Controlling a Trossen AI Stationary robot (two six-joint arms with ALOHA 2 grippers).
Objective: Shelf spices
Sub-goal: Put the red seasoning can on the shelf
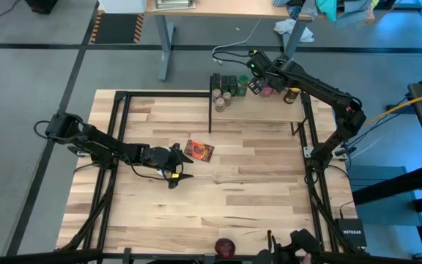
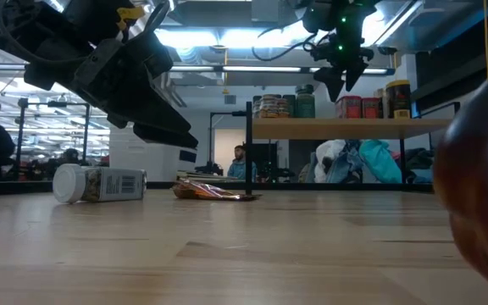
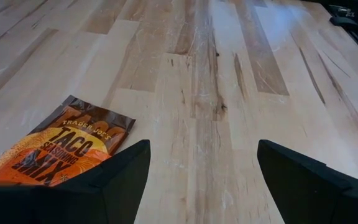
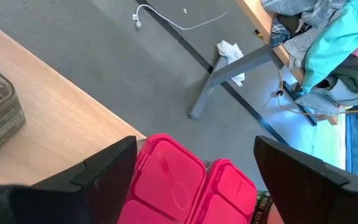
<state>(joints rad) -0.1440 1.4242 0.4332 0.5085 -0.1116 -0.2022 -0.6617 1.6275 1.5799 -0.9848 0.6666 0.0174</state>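
— So, where does everything sit?
— Biggest first: the tabletop point(image 1: 218, 198) carries the shelf point(image 1: 258, 106) at its far edge, and most spices point(image 1: 226, 86) stand in a row there, pink-red boxes point(image 4: 188, 180) among them.
— And the arms?
— Up over the shelf hangs the right gripper point(image 1: 256, 82), fingers spread, straddling the pink-red boxes from above without clasping them. Out over the middle of the table the left gripper point(image 1: 178, 172) hovers, fingers wide apart, holding nothing.
— Anything loose?
— An orange-red flat packet point(image 1: 199, 151) lies just beside the left gripper, and a white-capped bottle point(image 2: 100, 183) lies on its side nearby.
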